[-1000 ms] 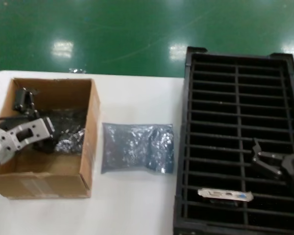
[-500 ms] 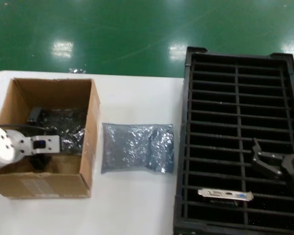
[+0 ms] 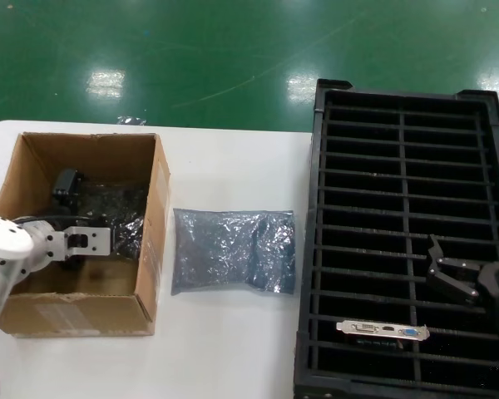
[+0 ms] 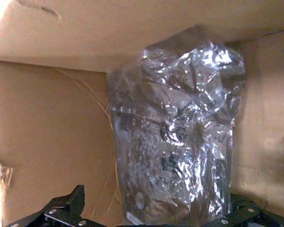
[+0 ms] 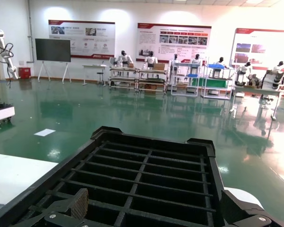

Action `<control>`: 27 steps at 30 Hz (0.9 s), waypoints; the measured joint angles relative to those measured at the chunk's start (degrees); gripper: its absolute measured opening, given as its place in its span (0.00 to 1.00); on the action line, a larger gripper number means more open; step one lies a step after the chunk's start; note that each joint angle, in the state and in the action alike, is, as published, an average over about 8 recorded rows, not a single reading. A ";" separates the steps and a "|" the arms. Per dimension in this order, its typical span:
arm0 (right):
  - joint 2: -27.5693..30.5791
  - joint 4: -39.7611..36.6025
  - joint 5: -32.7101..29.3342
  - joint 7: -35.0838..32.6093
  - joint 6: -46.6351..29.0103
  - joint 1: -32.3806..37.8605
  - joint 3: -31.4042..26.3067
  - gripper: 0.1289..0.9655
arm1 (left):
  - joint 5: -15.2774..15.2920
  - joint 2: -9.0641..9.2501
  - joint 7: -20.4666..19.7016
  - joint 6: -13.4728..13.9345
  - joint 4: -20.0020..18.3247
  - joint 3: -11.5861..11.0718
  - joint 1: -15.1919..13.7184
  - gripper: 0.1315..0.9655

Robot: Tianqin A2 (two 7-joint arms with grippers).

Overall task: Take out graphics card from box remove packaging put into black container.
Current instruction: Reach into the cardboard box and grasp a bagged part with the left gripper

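On the near right, one bare graphics card (image 3: 382, 331) is seen already standing in a near slot of the black container (image 3: 407, 100); its silver bracket with a blue port is turned upward. Just beyond it the right gripper (image 3: 452, 276) is held over the right column of slots, with its jaws spread apart and nothing between them. In the right wrist view the same gripper (image 5: 151, 215) is shown with both fingertips wide apart above the dividers.

On the near left, one brown box (image 3: 150, 274) is placed on the white table (image 3: 233, 158). The left gripper (image 3: 66, 193) is lowered inside it, and its arm is passed over the left wall of the box. One more card, wrapped in its packaging (image 3: 116, 220), is leaned inside the box. In the left wrist view the packaging (image 4: 177, 127) is seen upright against the cardboard wall, and a circuit board is visible through the plastic. The left gripper (image 4: 151, 215) is opened wide, with the lower part of the bag between its two fingertips (image 4: 68, 203); it cannot be told whether they touch it.

Between the box and the container, one second grey bag (image 3: 233, 251) is laid flat on the table, apart from both. Its contents cannot be told.

Beyond the table a green floor is seen. In the right wrist view wall posters are hung far off, but their writing cannot be read.
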 joint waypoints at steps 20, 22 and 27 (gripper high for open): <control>0.00 0.00 0.00 0.00 0.00 0.00 0.00 1.00 | -7.82 -0.48 12.68 0.54 -0.45 -3.36 1.07 0.67; 0.00 0.00 0.00 0.00 0.00 0.00 0.00 1.00 | -7.33 -0.85 11.31 0.65 -1.55 -2.65 1.61 0.62; 0.00 0.00 0.00 0.00 0.00 0.00 0.00 1.00 | -5.76 -1.83 7.08 0.85 -4.65 -0.69 3.18 0.59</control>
